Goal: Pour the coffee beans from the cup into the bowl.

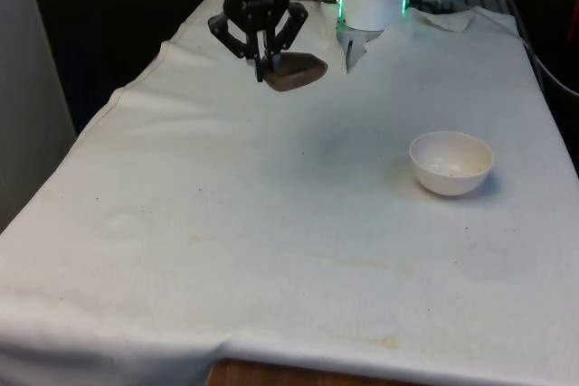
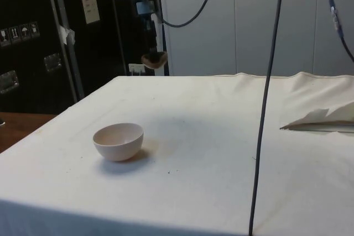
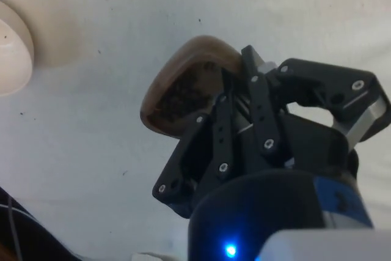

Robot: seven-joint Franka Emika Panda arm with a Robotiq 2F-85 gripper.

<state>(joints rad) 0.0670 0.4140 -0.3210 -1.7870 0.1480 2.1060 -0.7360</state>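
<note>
- Gripper [image 1: 263,62] pinches the brown cup [image 1: 296,70] by its rim, aloft, well apart from the bowl [image 1: 451,163]
- Cup looks light, rigid; beans [image 3: 183,93] loose, so keep it level

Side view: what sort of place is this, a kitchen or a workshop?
Probably a lab or test room: a cloth-covered table, dark cabinets, hanging cables, and a gripper holding a brown cup.
</note>
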